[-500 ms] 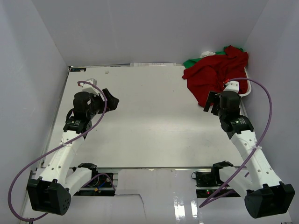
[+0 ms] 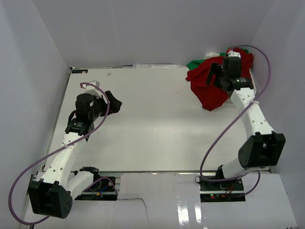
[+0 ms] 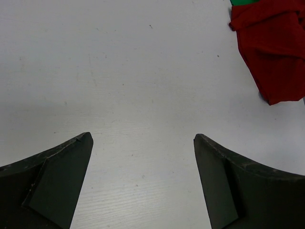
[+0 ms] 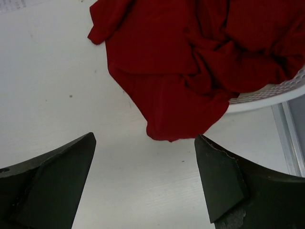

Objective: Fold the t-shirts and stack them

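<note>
Swung forward in the last half-second, the right arm [image 2: 251, 113] is now stretched toward the far right corner of the tabletop [image 2: 152, 124], and the right jaws have been brought over the heap of clothing. The left arm [image 2: 66, 145] is seen where it was.

The right jaws are spread wide, and nothing is held between them. Just ahead of their tips, the deep red t-shirt [image 4: 167, 71] is crumpled and spills out of a white slotted basket [image 4: 271, 95] onto the tabletop, with its lowest fold about level with the tips. The basket's rim is seen ahead and to the right of these jaws, largely covered by the red cloth. Whether the jaws touch the cloth cannot be told.

The bright green t-shirt [image 2: 195, 63] is mostly buried under the red one, and only a strip is shown beyond the right jaws at the far edge of the heap.

The left jaws are likewise held wide open and empty over bare tabletop, well apart from the heap. The red t-shirt [image 3: 276, 57] is seen far ahead and to their right, with a sliver of green [image 3: 243, 2] beyond it.

White enclosure walls [image 2: 143, 28] close in behind and beside the heap.
</note>
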Controlling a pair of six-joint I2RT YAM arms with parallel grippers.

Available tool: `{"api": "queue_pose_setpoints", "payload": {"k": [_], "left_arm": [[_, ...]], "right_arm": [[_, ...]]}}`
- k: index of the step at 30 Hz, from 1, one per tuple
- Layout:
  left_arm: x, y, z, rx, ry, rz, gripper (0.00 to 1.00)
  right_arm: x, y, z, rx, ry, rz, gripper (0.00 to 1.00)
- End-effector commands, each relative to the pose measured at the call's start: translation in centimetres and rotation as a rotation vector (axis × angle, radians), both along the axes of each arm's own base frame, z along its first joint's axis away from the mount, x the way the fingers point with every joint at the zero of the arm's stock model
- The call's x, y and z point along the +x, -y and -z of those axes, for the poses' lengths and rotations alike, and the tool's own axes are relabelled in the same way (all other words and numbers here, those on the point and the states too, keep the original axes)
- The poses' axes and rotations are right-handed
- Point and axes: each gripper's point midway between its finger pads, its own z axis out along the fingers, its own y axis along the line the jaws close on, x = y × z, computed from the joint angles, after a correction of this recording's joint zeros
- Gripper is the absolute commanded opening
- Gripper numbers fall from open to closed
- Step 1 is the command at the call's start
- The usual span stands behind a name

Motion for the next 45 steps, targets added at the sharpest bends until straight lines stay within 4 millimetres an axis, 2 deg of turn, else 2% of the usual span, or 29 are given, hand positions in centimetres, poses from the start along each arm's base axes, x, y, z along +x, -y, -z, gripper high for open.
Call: {"api": "queue_pose_setpoints", "payload": {"k": [1, 2, 3, 4, 5, 6, 7, 8, 10, 12, 13, 14, 16, 17, 19, 21, 25, 31, 32, 34, 38, 39, 40, 45], "left_arm": [[0.0, -0.2, -1.7, 0.009, 0.047, 0.001, 0.98], [0.1, -0.3, -1.9, 0.013, 0.052, -0.003, 0.98], [0.1, -0.4, -1.8, 0.017, 0.051, -0.006, 0.98], [0.1, -0.4, -1.8, 0.018, 0.051, -0.007, 0.98], [0.0, -0.3, -1.6, 0.017, 0.047, -0.006, 0.98], [0.0, -0.3, -1.5, 0.014, 0.043, -0.006, 0.98], [-0.1, -0.3, -1.3, 0.011, 0.039, -0.004, 0.98], [-0.2, -0.2, -1.1, 0.006, 0.034, -0.003, 0.98], [-0.3, -0.2, -1.0, 0.001, 0.033, -0.002, 0.98], [-0.3, 0.0, -1.0, -0.002, 0.034, 0.007, 0.98], [-0.3, 0.0, -1.0, -0.003, 0.037, 0.008, 0.98], [-0.4, 0.1, -1.0, -0.005, 0.036, 0.009, 0.98], [-0.4, 0.1, -0.8, -0.004, 0.034, 0.011, 0.98], [-0.3, 0.1, -0.9, -0.005, 0.035, 0.011, 0.98], [-0.3, 0.2, -0.9, -0.006, 0.035, 0.015, 0.98], [-0.3, 0.1, -0.7, -0.004, 0.030, 0.013, 0.98], [-0.3, 0.0, -0.7, 0.001, 0.032, 0.011, 0.98], [-0.4, 0.0, -0.6, 0.002, 0.029, 0.010, 0.98], [-0.3, 0.0, -0.6, 0.001, 0.029, 0.008, 0.98], [-0.3, 0.0, -0.6, 0.002, 0.029, 0.008, 0.98], [-0.3, 0.1, -0.5, 0.001, 0.022, 0.012, 0.98], [-0.3, 0.1, -0.5, 0.001, 0.024, 0.011, 0.98], [-0.3, 0.0, -0.6, 0.000, 0.027, 0.011, 0.98], [-0.4, 0.1, -0.5, 0.000, 0.025, 0.014, 0.98]], "right_arm": [[3.4, 1.0, -1.0, 0.062, -0.010, 0.023, 0.91], [4.8, 1.2, 0.8, 0.061, -0.059, 0.031, 0.90], [5.6, 1.6, 0.9, 0.062, -0.066, 0.042, 0.91], [6.8, 1.9, -0.6, 0.069, -0.032, 0.051, 0.91], [7.8, 2.1, 1.0, 0.068, -0.070, 0.056, 0.91], [8.4, 2.4, 1.1, 0.063, -0.072, 0.069, 0.90], [9.3, 2.8, 0.1, 0.067, -0.043, 0.076, 0.90], [10.2, 3.0, 1.3, 0.065, -0.066, 0.079, 0.90], [11.5, 3.7, 1.3, 0.065, -0.055, 0.094, 0.90], [13.4, 3.4, 1.6, 0.079, -0.042, 0.087, 0.90], [14.0, 5.1, 1.6, 0.089, -0.034, 0.113, 0.90], [15.1, 5.1, 1.9, 0.098, -0.029, 0.109, 0.90], [16.1, 4.5, 2.5, 0.122, -0.032, 0.083, 0.90], [16.6, 4.3, 3.8, 0.130, -0.054, 0.083, 0.90], [16.9, 4.3, 4.8, 0.146, -0.067, 0.094, 0.90], [16.9, 4.2, 6.9, 0.162, -0.105, 0.100, 0.91], [17.0, 3.9, 9.4, 0.177, -0.147, 0.095, 0.99], [16.7, 4.0, 11.2, 0.173, -0.180, 0.103, 1.00], [16.6, 3.9, 11.2, 0.174, -0.181, 0.100, 0.96], [16.5, 4.0, 11.5, 0.169, -0.188, 0.106, 0.79], [16.2, 4.0, 12.2, 0.167, -0.203, 0.104, 0.59], [16.2, 4.0, 12.3, 0.166, -0.207, 0.101, 0.49], [16.1, 4.0, 12.3, 0.165, -0.208, 0.103, 0.29], [16.1, 4.4, 11.1, 0.149, -0.185, 0.111, 0.26]]}}
